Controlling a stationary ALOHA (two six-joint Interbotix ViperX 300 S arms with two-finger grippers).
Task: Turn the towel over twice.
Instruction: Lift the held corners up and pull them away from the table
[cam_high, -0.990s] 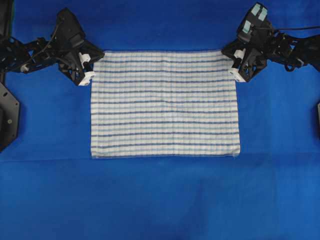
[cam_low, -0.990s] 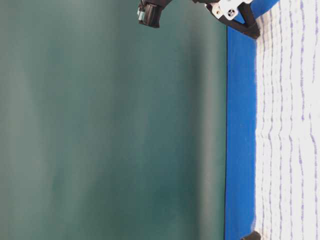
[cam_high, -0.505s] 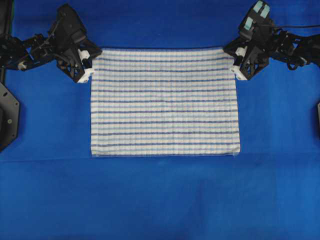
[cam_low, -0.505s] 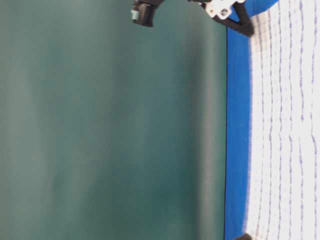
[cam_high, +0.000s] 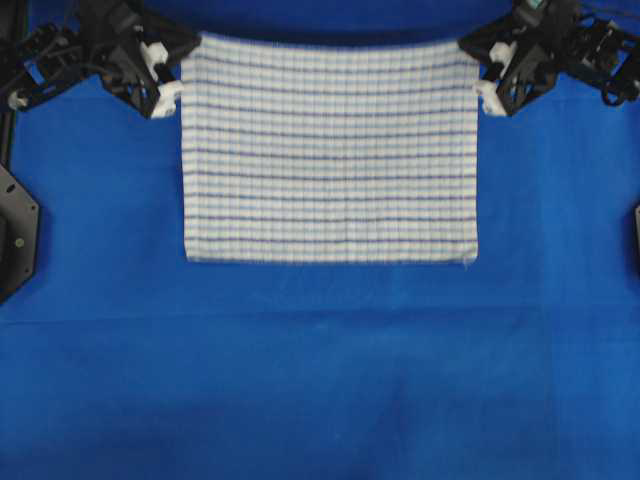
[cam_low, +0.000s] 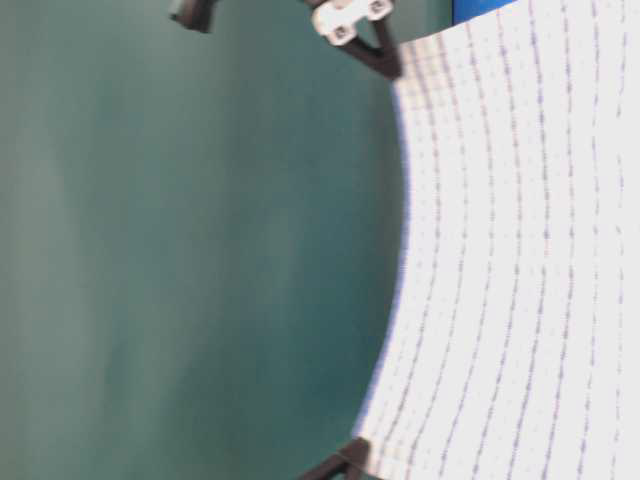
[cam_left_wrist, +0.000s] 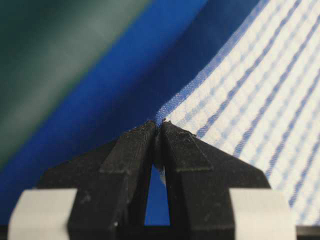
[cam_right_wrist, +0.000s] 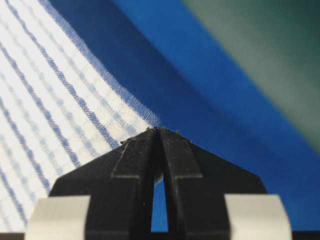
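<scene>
The towel (cam_high: 330, 150), white with thin dark-blue and light-blue stripes, hangs lifted by its two far corners, its near edge still low over the blue cloth. My left gripper (cam_high: 183, 62) is shut on the far left corner; the wrist view has that corner pinched between the black fingertips of the left gripper (cam_left_wrist: 159, 125), with the towel (cam_left_wrist: 260, 90) stretching away to the right. My right gripper (cam_high: 474, 62) is shut on the far right corner, also seen as the right gripper (cam_right_wrist: 159, 131) clamping the towel (cam_right_wrist: 50, 100). In the table-level view the towel (cam_low: 500, 250) bows between both grippers.
A solid blue cloth (cam_high: 320, 380) covers the table all round the towel. Black arm bases stand at the left edge (cam_high: 15, 230) and the right edge (cam_high: 636, 230). A dark green backdrop (cam_low: 200, 250) rises behind the table.
Both grippers have risen and moved toward the far side, raising the towel's far edge. The near edge has slid away from the front, and the towel now hangs bowed off the table.
</scene>
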